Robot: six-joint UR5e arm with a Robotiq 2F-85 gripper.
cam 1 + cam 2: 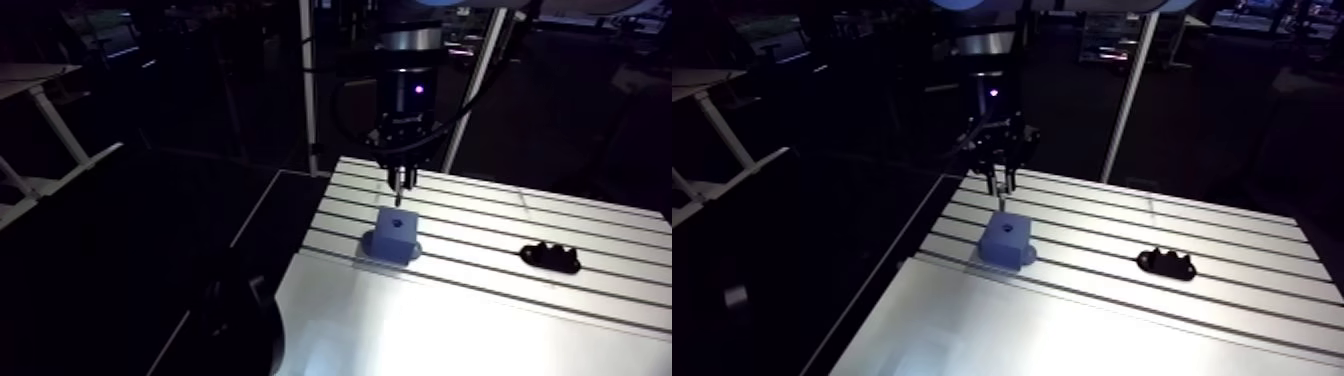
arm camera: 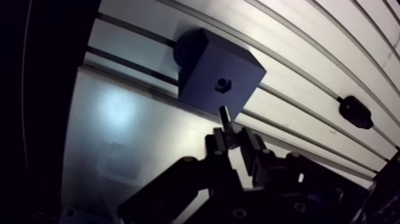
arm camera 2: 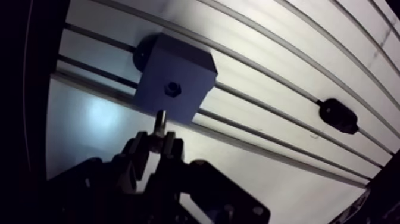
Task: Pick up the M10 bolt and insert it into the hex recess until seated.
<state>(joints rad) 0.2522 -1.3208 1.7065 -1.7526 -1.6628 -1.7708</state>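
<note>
- The end effector (image 2: pixel 231 140) is clenched on the M10 bolt (image 2: pixel 225 117). Its two fingers (image 2: pixel 245 142) pinch the bolt's upper end, and the dark shank sticks out past the fingertips.
- In the arm view the end effector hangs straight down from the wrist, with the bolt upright.
- The bolt's free end is just above the top face of the blue block (image 1: pixel 395 232). In the wrist view it lies over the block's edge nearest the fingers, short of the hex recess (image 2: pixel 222 83) and not in it.
- The hex recess is a small dark opening in the middle of the block's top face.
- The block stands upright on a rounded base on the slotted part of the bench (image 1: pixel 500 320), near the bench's left edge in the arm view. It sits just beyond where the smooth bright plate begins.
- A black lobed part (image 1: pixel 550 257) lies flat on the slots, well apart from the block, toward the opposite edge of the bench.
</note>
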